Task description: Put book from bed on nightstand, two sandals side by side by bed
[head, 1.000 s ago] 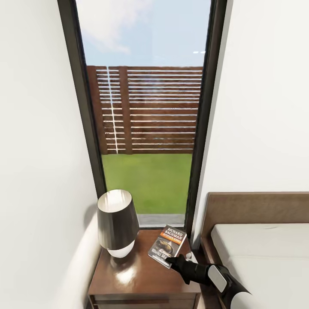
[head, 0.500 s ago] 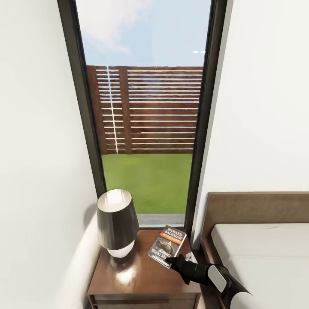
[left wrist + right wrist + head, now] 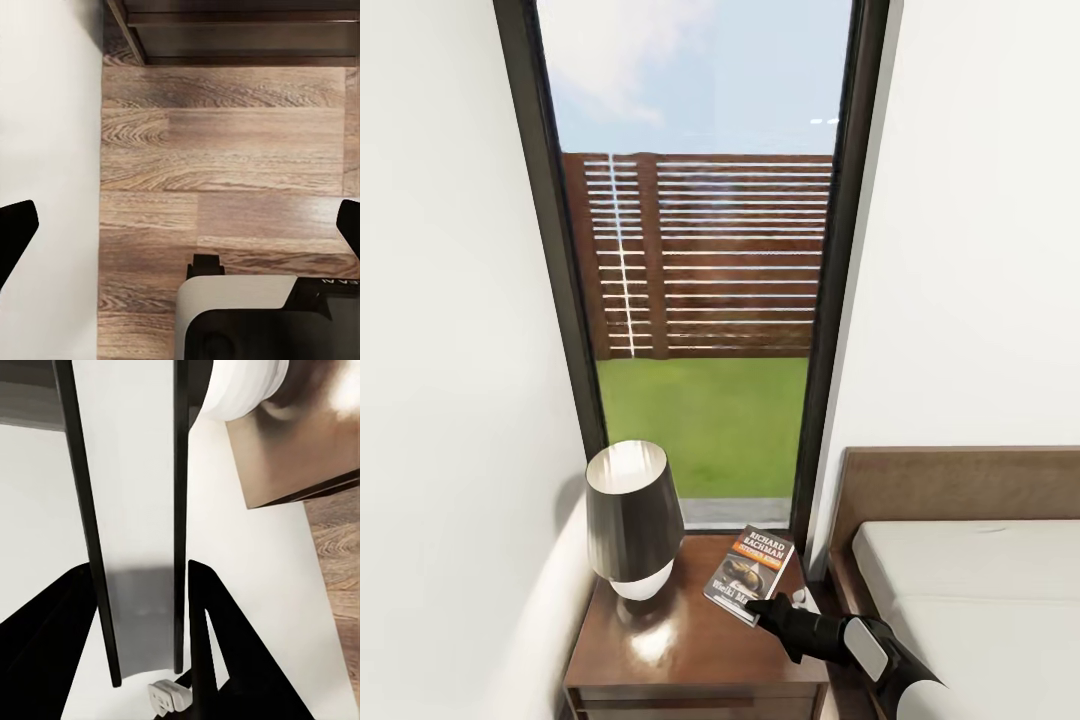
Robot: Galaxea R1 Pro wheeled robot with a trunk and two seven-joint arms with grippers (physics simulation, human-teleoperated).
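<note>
- The book (image 3: 750,574) lies on the nightstand (image 3: 660,640), at its bed-side rear corner near the bed (image 3: 970,580).
- The right gripper (image 3: 760,607) pinches the book's near edge between its jaws.
- Risk: withdrawing before the jaws release would drag the book off.
- The left gripper (image 3: 180,225), jaws spread, hangs over the floor.

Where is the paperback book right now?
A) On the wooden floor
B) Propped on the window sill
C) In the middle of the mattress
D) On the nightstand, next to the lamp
D: the head view shows the book over the nightstand's glossy top beside the lamp, its near edge at the right gripper.
</note>
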